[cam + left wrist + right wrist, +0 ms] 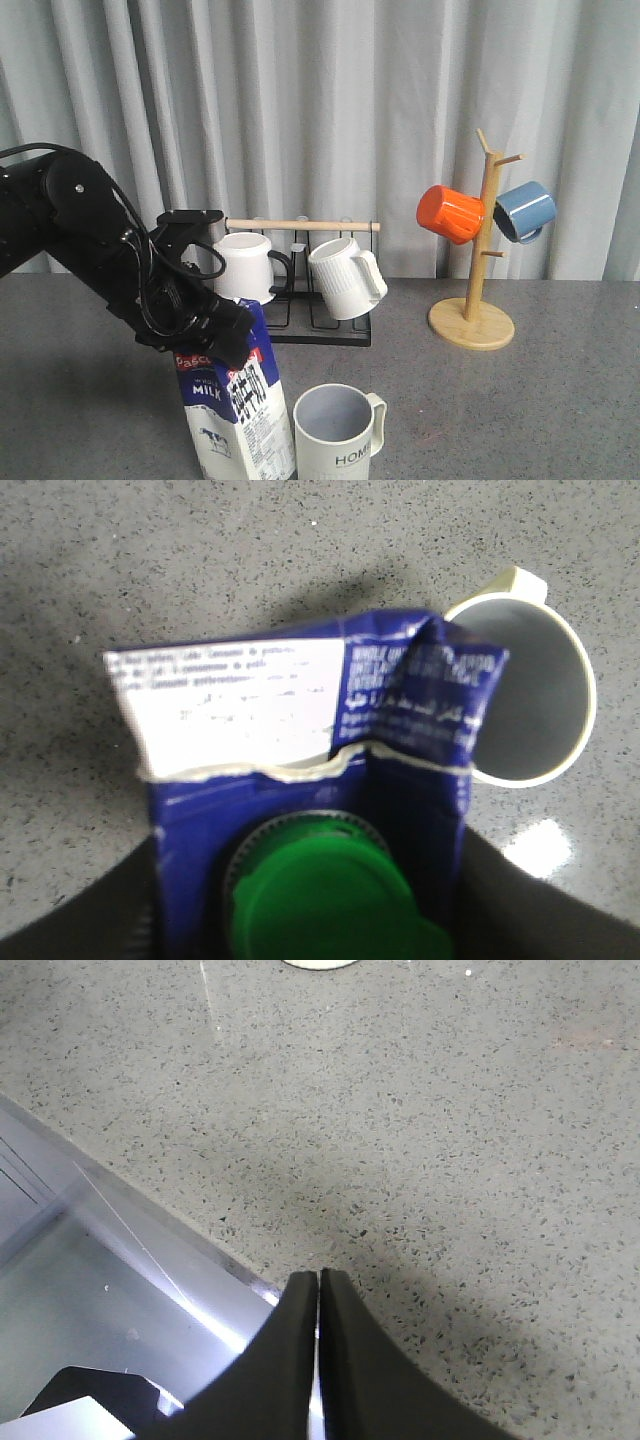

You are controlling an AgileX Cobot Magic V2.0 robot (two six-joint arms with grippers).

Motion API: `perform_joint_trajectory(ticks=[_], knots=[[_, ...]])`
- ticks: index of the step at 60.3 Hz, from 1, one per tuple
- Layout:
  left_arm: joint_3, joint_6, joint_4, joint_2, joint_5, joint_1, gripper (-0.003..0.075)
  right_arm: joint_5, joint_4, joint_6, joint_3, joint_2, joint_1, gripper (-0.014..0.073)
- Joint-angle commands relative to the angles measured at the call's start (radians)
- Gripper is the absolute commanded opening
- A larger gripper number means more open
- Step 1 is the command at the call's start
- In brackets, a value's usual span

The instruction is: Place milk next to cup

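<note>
The milk (235, 405) is a blue-and-white carton with a red label, leaning to the left at the front of the table, its base cut off by the view. The cream "HOME" cup (336, 432) stands just right of it, nearly touching. My left gripper (228, 338) is opening around the carton's top. In the left wrist view the dark fingers (545, 910) flank the carton (300, 770), with its green cap (320, 905) between them and the cup (535, 695) beside it. My right gripper (319, 1278) is shut and empty over bare table, out of the front view.
A black rack (310, 330) behind holds a white black-handled mug (245, 268) and a white ribbed mug (345, 278). A wooden mug tree (478, 270) at the back right carries an orange mug (450, 213) and a blue mug (524, 210). A grey metal edge (100, 1290) lies by my right gripper.
</note>
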Motion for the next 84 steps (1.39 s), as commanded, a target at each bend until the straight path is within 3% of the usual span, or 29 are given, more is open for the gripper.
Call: perform_joint_trajectory(ticks=[1, 10, 32, 37, 43, 53, 75, 84], knots=[[-0.030, -0.037, -0.060, -0.050, 0.014, -0.004, 0.0500, -0.055, 0.015, -0.007, -0.027, 0.003, -0.005, -0.0005], [-0.030, -0.061, -0.061, -0.057, 0.014, -0.004, 0.0558, -0.055, 0.015, -0.007, -0.027, 0.003, -0.005, -0.0005], [-0.030, -0.062, -0.052, -0.195, 0.014, -0.004, 0.0529, -0.089, 0.013, -0.005, -0.027, 0.003, -0.005, -0.0005], [-0.030, -0.083, -0.052, -0.243, 0.014, -0.004, 0.0477, -0.115, 0.012, 0.017, -0.027, 0.003, -0.005, -0.0005], [-0.030, -0.077, -0.045, -0.313, 0.014, -0.004, 0.0351, -0.144, 0.012, 0.060, -0.027, 0.003, -0.005, -0.0005], [-0.030, -0.072, 0.001, -0.437, 0.014, -0.004, -0.0001, -0.162, 0.012, 0.085, -0.027, 0.003, -0.005, -0.0005], [-0.022, -0.088, 0.123, -0.721, -0.003, -0.004, -0.0008, -0.161, 0.012, 0.084, -0.027, 0.003, -0.005, -0.0005], [0.094, -0.091, 0.136, -0.881, -0.083, -0.004, -0.0008, -0.161, 0.012, 0.083, -0.027, 0.003, -0.005, -0.0005]])
